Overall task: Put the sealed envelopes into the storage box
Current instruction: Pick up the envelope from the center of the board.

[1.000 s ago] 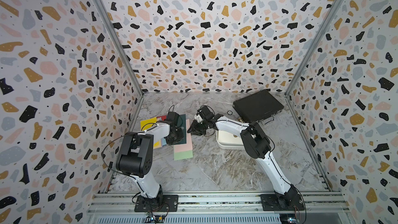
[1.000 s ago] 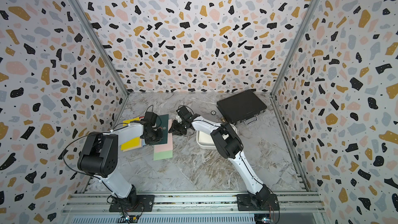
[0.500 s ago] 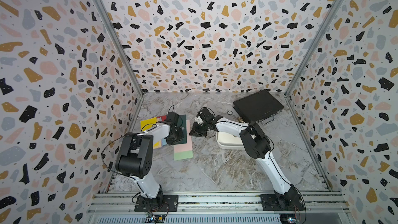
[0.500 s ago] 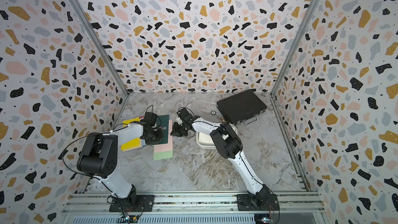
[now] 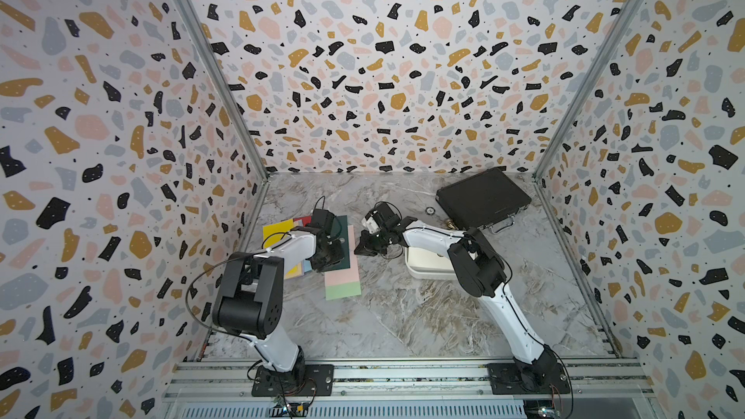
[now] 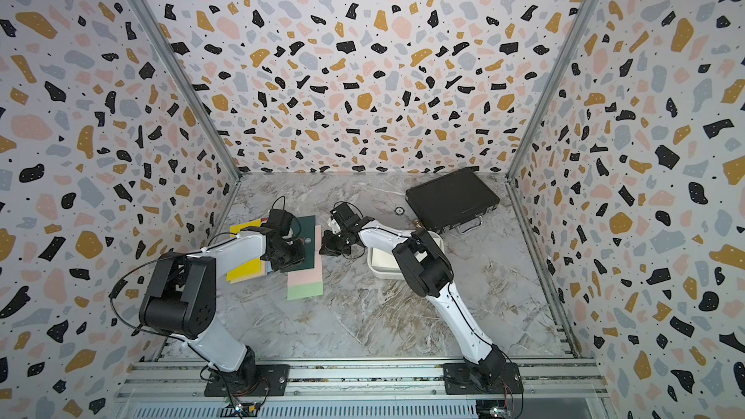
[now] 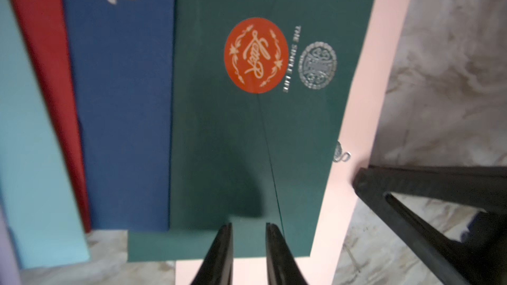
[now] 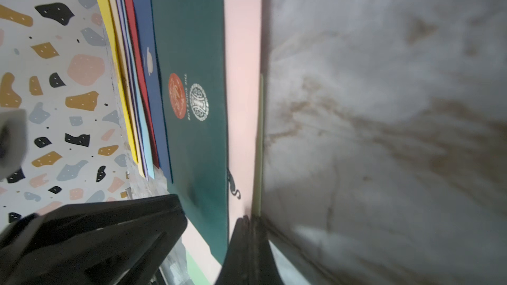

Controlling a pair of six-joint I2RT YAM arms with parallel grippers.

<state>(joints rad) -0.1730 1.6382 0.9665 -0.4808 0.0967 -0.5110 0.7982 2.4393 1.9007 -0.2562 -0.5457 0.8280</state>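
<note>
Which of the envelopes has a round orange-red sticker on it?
The dark green envelope: its orange-red sticker sits beside a silver emblem. The navy envelope and the pink envelope next to it show no such sticker.

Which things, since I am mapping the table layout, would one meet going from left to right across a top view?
yellow envelope → dark green envelope → storage box → black briefcase
</note>
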